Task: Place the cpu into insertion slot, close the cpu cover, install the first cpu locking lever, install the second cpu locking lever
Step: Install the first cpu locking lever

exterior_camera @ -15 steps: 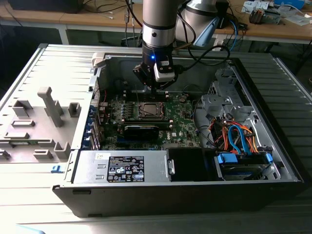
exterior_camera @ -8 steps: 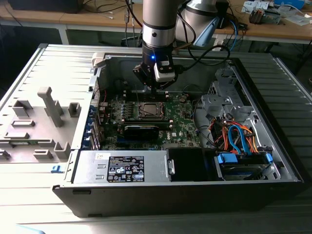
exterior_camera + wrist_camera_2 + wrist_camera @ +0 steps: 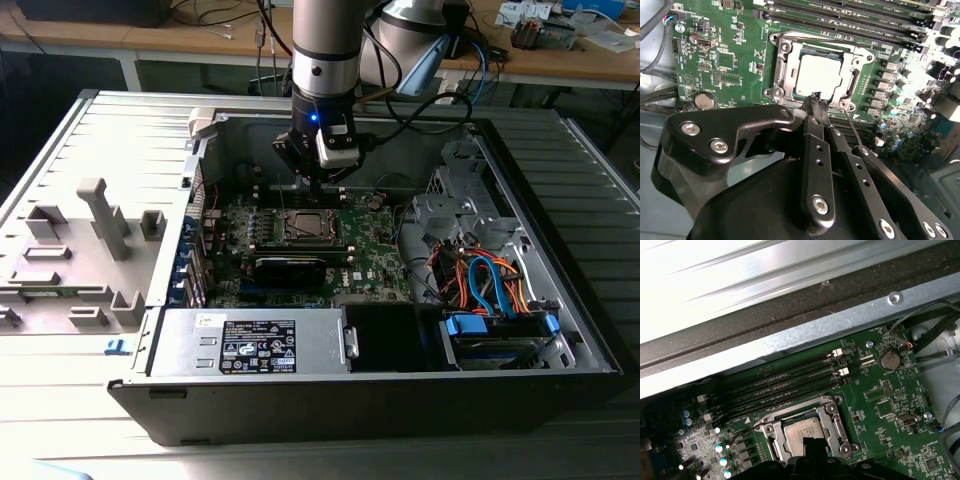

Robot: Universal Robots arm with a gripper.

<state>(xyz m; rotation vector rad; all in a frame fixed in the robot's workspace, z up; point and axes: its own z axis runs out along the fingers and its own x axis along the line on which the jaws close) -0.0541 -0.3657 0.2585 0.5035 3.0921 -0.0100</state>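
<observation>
**Gripper** [image 3: 318, 185]: I log it low over the green board, at twelve o'clock of the insertion slot [image 3: 304, 226] in the exterior view. Its fingers [image 3: 816, 145] meet at the tips with no gap, and I see nothing held between them.

**Cpu** [image 3: 817, 75]: seated in the slot, its grey top showing through the window of the cpu cover [image 3: 786, 75], which lies flat.

**Lever wire** [image 3: 855, 131]: thin, just beside the fingers.

**Power supply box** [image 3: 250, 345]: at six o'clock of the slot in the exterior view.
</observation>
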